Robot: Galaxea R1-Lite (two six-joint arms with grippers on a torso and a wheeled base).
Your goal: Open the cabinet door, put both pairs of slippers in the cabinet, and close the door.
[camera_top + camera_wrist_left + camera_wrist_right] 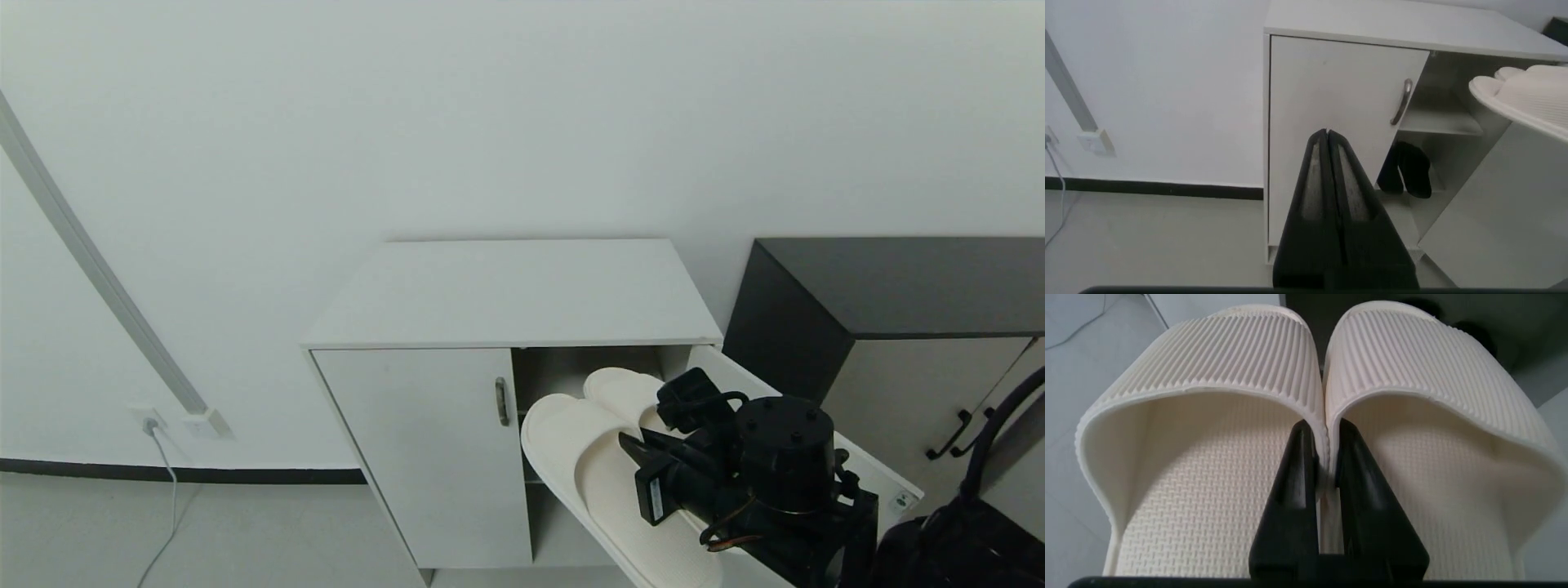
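Before the white cabinet (506, 294) we hold the cream slippers (571, 441) in the air, side by side, toes toward the open right half; our right gripper (633, 447) has its jaws pinching the pair's two inner side walls together, one finger inside each slipper, as the right wrist view shows; the right door (878, 472) stands swung out toward us, just beside the right arm; the left door (424, 457) is closed, its handle (501, 401) at the inner edge; inside, the left wrist view shows a shelf (1441, 122) and the black slippers (1409, 170) below it; our left gripper (1327, 163) faces the closed left door, apart from it, jaws pressed together and holding nothing; a dark cabinet (882, 286) stands just to the right of the white one; a socket (149, 423) with a cable (167, 506) sits low on the wall, well to the left
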